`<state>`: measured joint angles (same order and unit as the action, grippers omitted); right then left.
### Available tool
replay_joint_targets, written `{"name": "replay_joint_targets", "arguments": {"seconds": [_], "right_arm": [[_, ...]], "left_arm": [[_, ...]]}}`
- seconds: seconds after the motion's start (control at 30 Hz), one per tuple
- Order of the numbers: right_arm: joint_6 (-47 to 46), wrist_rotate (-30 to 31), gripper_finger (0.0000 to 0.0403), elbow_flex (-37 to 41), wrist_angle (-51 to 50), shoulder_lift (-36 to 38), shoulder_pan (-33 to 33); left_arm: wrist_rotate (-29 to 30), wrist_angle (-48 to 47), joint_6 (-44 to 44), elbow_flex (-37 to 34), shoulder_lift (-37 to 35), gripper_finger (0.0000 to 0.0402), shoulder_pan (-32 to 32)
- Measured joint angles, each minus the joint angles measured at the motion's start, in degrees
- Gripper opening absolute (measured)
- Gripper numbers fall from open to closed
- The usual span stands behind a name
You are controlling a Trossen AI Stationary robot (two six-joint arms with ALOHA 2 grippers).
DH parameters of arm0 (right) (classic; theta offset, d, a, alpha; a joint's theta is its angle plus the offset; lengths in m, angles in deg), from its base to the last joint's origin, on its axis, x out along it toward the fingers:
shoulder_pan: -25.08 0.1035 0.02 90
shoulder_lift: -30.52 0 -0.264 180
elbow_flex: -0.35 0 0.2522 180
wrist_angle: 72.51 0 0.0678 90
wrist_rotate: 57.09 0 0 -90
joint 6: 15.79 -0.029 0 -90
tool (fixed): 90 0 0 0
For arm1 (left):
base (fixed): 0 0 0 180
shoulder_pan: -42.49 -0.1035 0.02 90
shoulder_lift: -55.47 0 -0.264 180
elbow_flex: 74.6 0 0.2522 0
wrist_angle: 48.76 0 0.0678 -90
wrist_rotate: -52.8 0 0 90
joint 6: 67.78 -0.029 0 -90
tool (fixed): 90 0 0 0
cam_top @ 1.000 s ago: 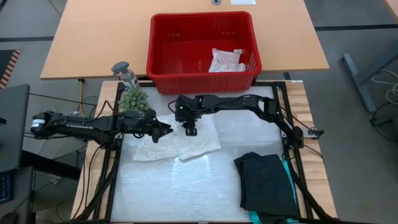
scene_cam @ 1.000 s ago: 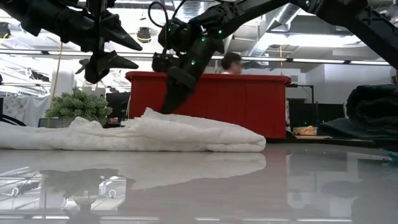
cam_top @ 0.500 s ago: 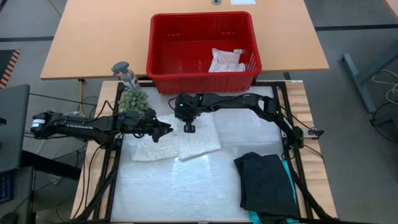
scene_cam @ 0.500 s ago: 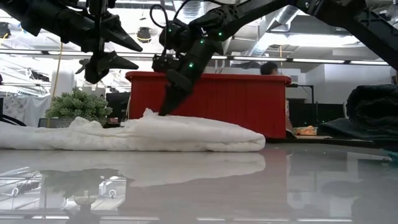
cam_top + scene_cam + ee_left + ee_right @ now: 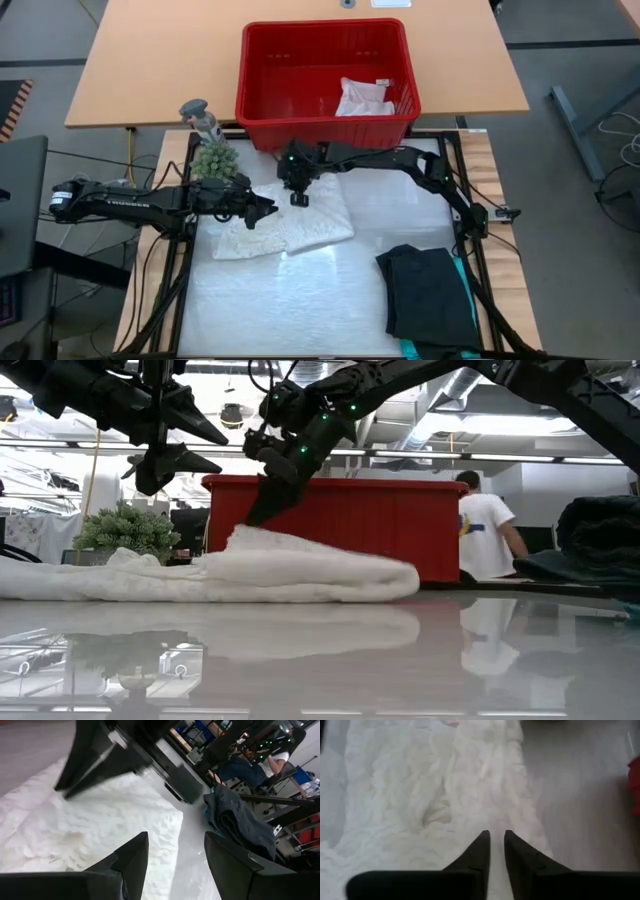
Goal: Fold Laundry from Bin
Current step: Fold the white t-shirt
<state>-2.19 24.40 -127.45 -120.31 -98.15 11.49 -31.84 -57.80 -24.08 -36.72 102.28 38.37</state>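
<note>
- Laundry is split between places: the white lacy top (image 5: 290, 222) lies half folded at the centre of the table (image 5: 300, 300), a small white cloth (image 5: 362, 97) waits in the red bin (image 5: 254, 90) at upper centre, and dark garments (image 5: 430, 290) are stacked at lower right.
- Folding of the top is judged to be the step in hand.
- The right hand (image 5: 299, 199) is seen with fingers nearly closed and nothing visibly pinched, at the top's upper edge.
- The left hand (image 5: 268, 210) is held open and empty over its left part.
- An edge would next need to be gripped and carried across.

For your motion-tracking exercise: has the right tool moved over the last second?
Yes. In the high view, the right tool has moved nearer the red bin, over the white top.
</note>
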Motion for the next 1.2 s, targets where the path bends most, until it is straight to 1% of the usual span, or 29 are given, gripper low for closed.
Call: {"name": "replay_joint_targets", "arguments": {"seconds": [0.17, 0.23, 0.33, 0.43, 0.5, 0.57, 0.63, 0.73, 0.83, 0.93, 1.07, 1.2], "right_arm": [[0.1, 2.4, 0.0115, 0.0, 1.2, 0.0, -0.3], [-1.6, 2.5, 0.0126, 0.0, 1.0, 0.3, -1.1], [-4.8, 1.7, 0.0131, 0.0, 0.6, 1.8, -2.6], [-5.2, -2.0, 0.0126, 0.0, -1.1, 4.8, -4.3], [-6.0, -2.8, 0.0122, 0.0, -4.9, 7.2, -5.2], [-8.6, -3.0, 0.0120, 0.0, -10.2, 9.3, -6.2], [-13.2, -3.6, 0.0121, 0.0, -17.3, 10.8, -7.0], [-21.4, -4.0, 0.0132, 0.0, -28.9, 11.4, -7.7], [-25.6, -6.5, 0.0157, 0.0, -38.8, 11.4, -7.3], [-26.5, -6.7, 0.0195, 0.4, -43.5, 11.4, -5.9], [-30.5, -6.1, 0.0251, 4.4, -42.7, 11.5, -4.7], [-33.8, -6.0, 0.0288, 11.8, -36.7, 12.3, -4.1]], "left_arm": [[-0.1, -0.3, 0.5, 0.0, 0.0, 0.0183, 0.0], [-1.5, 0.4, 0.9, 0.0, 0.0, 0.0183, 0.0], [-4.2, 1.6, 0.1, 0.0, 0.0, 0.0183, 0.3], [-3.7, 3.2, -4.6, 0.0, 1.4, 0.0183, 2.5], [-1.8, 2.8, -6.2, 0.0, 3.0, 0.0183, 3.7], [0.6, 3.0, -4.8, 0.0, 5.5, 0.0183, 4.5], [1.3, 4.6, -3.4, 0.0, 8.5, 0.0183, 4.8], [1.2, 9.6, -2.5, 0.3, 13.8, 0.0183, 4.9], [1.3, 12.5, -2.5, 2.8, 18.8, 0.0183, 4.8], [1.3, 13.0, -2.6, 6.2, 23.4, 0.0183, 4.7], [1.4, 13.0, -4.0, 10.4, 29.9, 0.0183, 4.7], [0.6, 12.8, -5.0, 13.5, 36.3, 0.0183, 4.8]]}}
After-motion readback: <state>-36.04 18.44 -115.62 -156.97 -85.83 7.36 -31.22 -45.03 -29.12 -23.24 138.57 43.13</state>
